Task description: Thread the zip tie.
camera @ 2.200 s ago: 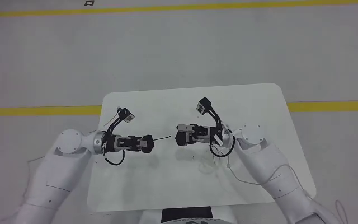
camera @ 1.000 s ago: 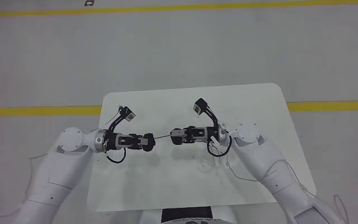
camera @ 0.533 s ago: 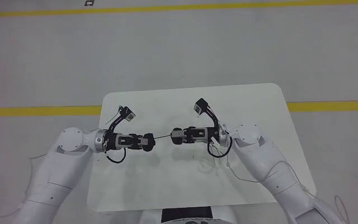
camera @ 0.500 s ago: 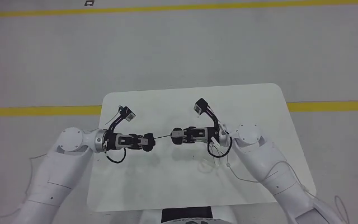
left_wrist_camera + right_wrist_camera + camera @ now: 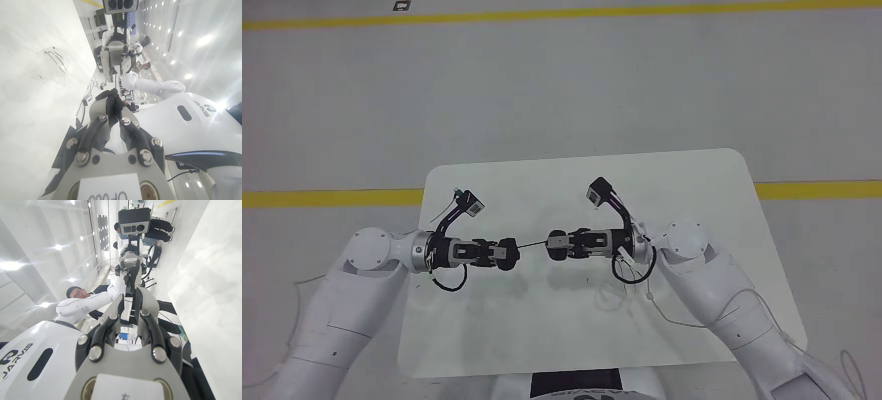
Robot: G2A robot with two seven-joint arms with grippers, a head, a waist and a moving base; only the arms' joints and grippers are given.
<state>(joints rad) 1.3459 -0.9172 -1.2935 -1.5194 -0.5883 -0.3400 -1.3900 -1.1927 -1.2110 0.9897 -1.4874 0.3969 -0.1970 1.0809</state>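
Note:
A thin black zip tie runs level between the two arms over the white table. My left gripper is shut on one end of it; the strip shows between the black pads of the gripper. My right gripper faces it from the other side, at the tie's free tip. In the right wrist view its fingers stand a little apart, mostly shut, with the tip at their mouth and the left gripper just beyond.
Several spare black zip ties lie flat on the table, on the right arm's side. White cables hang under the right wrist. Bare table surface stretches beyond the grippers and toward both side edges.
The right gripper has moved left until it meets the tie's free tip. The left arm shifted slightly early on; over the last half second the right gripper has closed most of the way.

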